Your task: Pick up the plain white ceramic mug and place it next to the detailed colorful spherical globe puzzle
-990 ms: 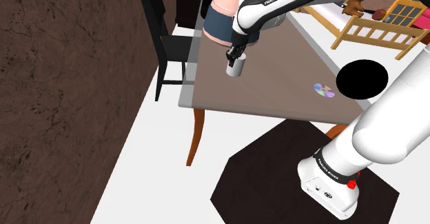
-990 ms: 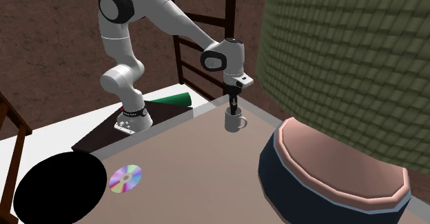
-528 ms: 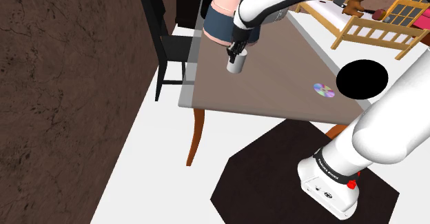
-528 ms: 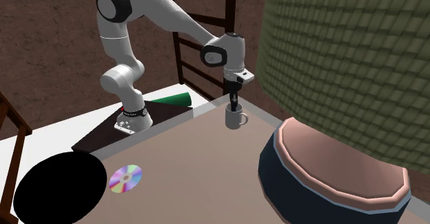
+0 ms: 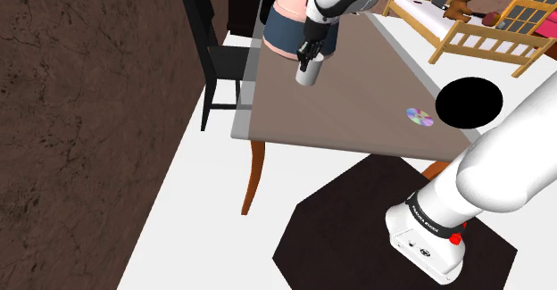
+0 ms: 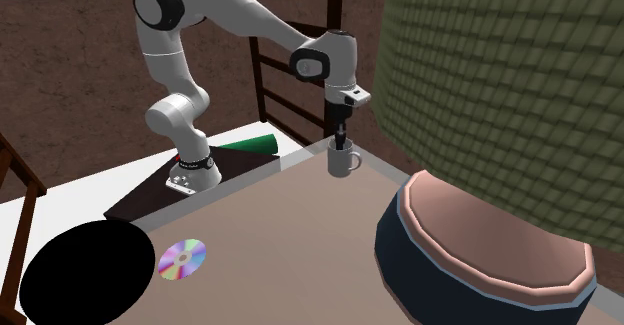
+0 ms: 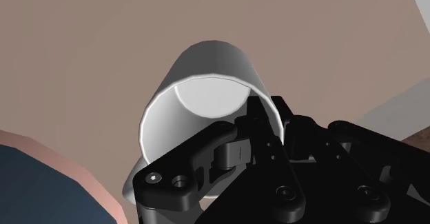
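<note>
The white mug (image 5: 307, 75) hangs just above the brown table (image 5: 357, 119), towards its left edge in the shoulder view. My black gripper (image 5: 308, 62) comes down from above, shut on the mug's rim. In the second exterior view the mug (image 6: 343, 161) floats a little over the table edge under the gripper (image 6: 342, 145), handle towards that view's right. In the wrist view the mug (image 7: 207, 71) tilts away from the hand, and the gripper (image 7: 238, 134) clasps its rim with one finger inside and one outside.
A big round lamp base with blue sides and a pink top stands close behind the mug. A shiny disc (image 5: 419, 116) and a black round shape (image 5: 470, 102) lie nearer the stand. A dark chair (image 5: 211, 54) stands off the table's left side in the shoulder view.
The gripper has risen with the mug in it. The mug has left the table and drifted slightly towards the lamp base.
</note>
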Motion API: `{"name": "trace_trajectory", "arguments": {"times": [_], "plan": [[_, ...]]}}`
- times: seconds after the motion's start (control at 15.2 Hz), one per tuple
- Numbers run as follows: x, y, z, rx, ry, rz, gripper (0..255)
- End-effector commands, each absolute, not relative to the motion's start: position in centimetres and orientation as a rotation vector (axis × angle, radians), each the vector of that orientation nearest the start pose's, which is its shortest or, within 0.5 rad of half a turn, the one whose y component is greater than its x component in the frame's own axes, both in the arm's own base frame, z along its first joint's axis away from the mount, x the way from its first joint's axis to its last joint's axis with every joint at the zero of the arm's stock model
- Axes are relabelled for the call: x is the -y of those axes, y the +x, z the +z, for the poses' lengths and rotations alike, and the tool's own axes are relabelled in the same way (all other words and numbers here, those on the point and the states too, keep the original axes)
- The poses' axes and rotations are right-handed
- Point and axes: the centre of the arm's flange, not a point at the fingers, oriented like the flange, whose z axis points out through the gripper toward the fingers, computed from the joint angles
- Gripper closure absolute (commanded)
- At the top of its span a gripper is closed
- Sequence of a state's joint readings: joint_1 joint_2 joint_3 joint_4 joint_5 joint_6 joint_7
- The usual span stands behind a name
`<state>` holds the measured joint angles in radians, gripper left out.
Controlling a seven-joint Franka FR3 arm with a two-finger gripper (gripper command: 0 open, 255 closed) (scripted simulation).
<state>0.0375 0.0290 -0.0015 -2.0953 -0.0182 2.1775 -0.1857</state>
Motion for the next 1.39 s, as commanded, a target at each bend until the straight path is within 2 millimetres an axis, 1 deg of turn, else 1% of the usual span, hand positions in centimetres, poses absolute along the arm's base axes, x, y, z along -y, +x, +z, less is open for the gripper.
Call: {"name": "trace_trajectory", "arguments": {"times": [0.0,1.32], "plan": [[-1.8,55.5,42.3,0.365,-3.138,-0.081,255],[-1.8,55.5,52.8,0.365,-3.138,-0.081,255]]}}
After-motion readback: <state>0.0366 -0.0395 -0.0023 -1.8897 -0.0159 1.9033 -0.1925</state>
